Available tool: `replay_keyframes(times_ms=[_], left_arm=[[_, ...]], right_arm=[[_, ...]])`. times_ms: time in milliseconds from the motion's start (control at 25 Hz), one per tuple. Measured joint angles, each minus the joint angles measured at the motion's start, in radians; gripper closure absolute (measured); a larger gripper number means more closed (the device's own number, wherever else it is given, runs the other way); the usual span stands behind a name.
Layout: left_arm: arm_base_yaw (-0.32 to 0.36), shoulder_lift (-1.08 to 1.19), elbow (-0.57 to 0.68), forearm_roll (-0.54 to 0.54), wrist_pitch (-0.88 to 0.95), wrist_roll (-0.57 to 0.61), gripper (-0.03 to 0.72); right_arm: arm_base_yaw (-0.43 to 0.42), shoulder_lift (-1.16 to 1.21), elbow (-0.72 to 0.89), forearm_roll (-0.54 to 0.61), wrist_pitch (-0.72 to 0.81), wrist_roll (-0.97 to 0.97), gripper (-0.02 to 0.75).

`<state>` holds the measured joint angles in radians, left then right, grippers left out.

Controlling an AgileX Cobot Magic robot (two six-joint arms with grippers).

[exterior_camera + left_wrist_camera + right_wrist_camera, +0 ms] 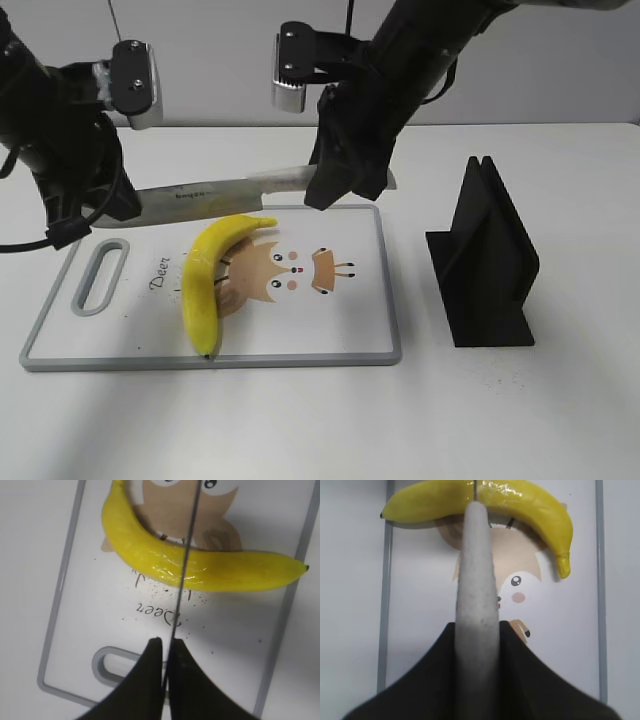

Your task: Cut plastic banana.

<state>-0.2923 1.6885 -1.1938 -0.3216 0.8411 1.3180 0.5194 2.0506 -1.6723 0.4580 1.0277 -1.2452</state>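
Note:
The plastic banana [205, 280] is glossy yellow and lies whole on the white cutting board [340, 330], dark tip toward the front edge. A knife [215, 190] with a white handle hangs level over the banana's middle. My right gripper [340, 188] is shut on the handle [476, 605]. My left gripper [112, 205] is shut on the blade's tip end [172, 625]. In the left wrist view the blade edge crosses the middle of the banana [210, 570]. In the right wrist view the handle points at the banana [530, 502]. Blade and banana do not touch.
The board [75, 615] has a grey rim, a cartoon print and a handle slot [98, 278] at its left end. A black knife stand [490, 260] stands on the white table to the right of the board.

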Motion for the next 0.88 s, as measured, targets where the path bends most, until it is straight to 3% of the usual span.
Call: replay_keyframes(times_ms=[880], left_arm=[[0.001, 0.231, -0.017, -0.022, -0.083, 0.011, 0.691]], right_arm=[[-0.008, 0.177, -0.011, -0.025, -0.055, 0.002, 0.554]])
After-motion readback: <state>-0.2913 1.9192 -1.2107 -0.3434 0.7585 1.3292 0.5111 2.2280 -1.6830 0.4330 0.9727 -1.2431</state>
